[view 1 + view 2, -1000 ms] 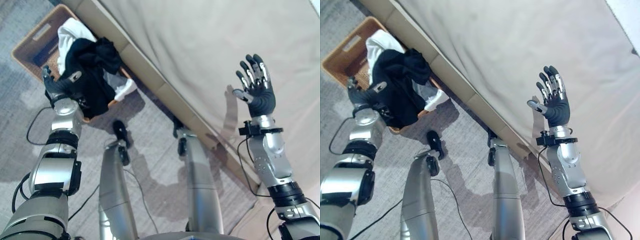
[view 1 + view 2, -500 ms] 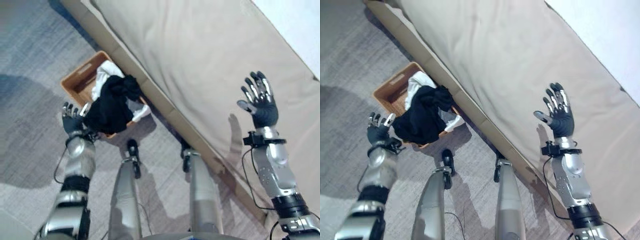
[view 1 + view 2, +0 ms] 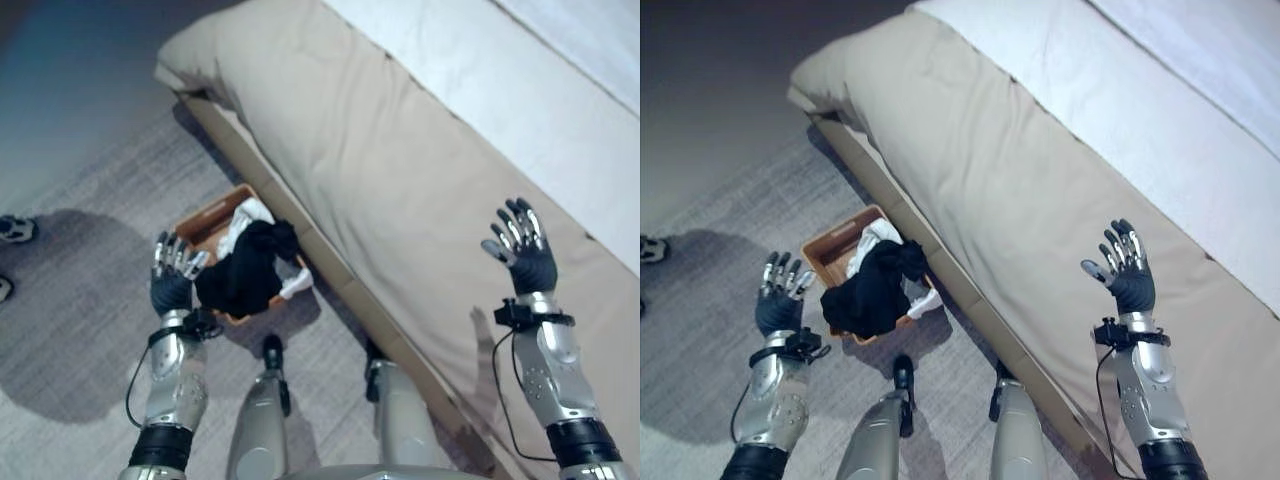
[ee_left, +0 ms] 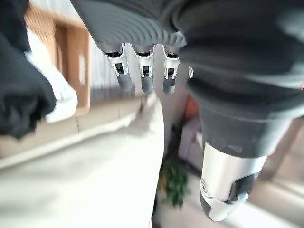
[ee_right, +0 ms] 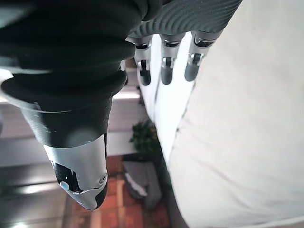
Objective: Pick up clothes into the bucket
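Change since a second ago: left hand (image 3: 171,281) has risen away from the black garment (image 3: 243,278) and pulled back from the basket; much more of the bed and floor is in sight, so the camera has lifted too.
Left hand: raised, fingers straight and spread, holding nothing, just beside the basket's near end and apart from the cloth.
Right hand (image 3: 521,254): raised over the bed, fingers spread, nothing in it.
Clothes: two pieces seen, one black garment heaped on top and one white garment (image 3: 872,238) under it (a white corner hangs over the basket's rim on the bed side).
Basket (image 3: 825,250): one, brown wicker, rectangular, on the grey carpet (image 3: 90,330) right against the bed base.
Bed (image 3: 400,190): one, beige cover on the near side, white sheet (image 3: 1200,120) farther back.
Person: two shoes (image 3: 15,229) at the far left edge of the carpet, well apart from the basket.
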Robot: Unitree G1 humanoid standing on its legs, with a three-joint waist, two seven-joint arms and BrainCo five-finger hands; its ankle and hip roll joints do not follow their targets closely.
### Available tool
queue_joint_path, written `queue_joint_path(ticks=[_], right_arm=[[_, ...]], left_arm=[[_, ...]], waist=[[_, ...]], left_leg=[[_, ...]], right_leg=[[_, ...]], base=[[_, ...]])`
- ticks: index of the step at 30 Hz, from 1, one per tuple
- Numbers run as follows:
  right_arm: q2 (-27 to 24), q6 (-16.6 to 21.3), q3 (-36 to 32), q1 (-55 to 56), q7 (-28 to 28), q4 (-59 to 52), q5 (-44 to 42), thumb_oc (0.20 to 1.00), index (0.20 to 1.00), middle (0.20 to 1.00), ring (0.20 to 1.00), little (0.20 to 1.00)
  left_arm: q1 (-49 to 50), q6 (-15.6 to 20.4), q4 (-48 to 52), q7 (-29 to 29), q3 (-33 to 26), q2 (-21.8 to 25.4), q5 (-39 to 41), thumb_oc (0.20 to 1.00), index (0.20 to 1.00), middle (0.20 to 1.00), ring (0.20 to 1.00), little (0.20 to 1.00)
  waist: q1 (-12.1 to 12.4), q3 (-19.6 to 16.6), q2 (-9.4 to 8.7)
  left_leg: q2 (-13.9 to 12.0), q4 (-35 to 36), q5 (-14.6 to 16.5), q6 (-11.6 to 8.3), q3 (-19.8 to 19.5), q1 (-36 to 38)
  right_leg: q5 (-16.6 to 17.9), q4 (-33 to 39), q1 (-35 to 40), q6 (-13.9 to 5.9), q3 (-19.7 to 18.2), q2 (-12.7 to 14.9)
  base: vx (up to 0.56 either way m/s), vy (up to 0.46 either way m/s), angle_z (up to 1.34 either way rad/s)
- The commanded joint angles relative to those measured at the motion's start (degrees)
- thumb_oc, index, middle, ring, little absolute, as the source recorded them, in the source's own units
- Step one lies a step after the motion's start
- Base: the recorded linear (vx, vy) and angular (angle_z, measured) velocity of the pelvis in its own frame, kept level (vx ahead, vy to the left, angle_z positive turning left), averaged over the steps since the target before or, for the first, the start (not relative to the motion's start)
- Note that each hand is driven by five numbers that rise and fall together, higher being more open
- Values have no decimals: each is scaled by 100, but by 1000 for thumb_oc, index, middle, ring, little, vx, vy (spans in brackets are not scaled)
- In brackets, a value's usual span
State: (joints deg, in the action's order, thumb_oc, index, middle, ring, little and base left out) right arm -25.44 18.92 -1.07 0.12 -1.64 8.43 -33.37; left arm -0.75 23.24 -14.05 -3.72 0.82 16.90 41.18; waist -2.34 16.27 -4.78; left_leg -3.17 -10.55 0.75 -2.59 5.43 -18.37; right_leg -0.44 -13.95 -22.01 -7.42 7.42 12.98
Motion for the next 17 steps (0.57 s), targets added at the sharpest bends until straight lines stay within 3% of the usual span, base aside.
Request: queue_joint_path(ticks=[1,5,17], right_arm=[[-83,117,95,118,-172,46,204,1000,1000,1000,1000,1000],[293,42,364,268,-81,663,239,1000,1000,1000,1000,1000],[908,30,838,588,10,1638,209,1000,1000,1000,1000,1000]], left_arm=[[187,278,488,441,67,150,-345,1000,1000,1000,1000,1000],[388,266,316,530,508,297,-968,1000,1000,1000,1000,1000],[896,69,-230,764,1319,106,-1409,1000,1000,1000,1000,1000]], waist=[[-95,-494,1],[-122,-822,74],[-307,-1352,201]], left_leg=[[55,420,-498,-103,-490,-58],[18,834,-580,-140,-411,561],[-60,1405,-584,-138,-77,1580]], right_leg=[[846,680,275,-223,32,12],[875,1015,856,-262,76,-71],[833,1334,1567,-292,-44,-249]], base=[[74,-16,2],[97,-19,-1],[66,-10,-9]])
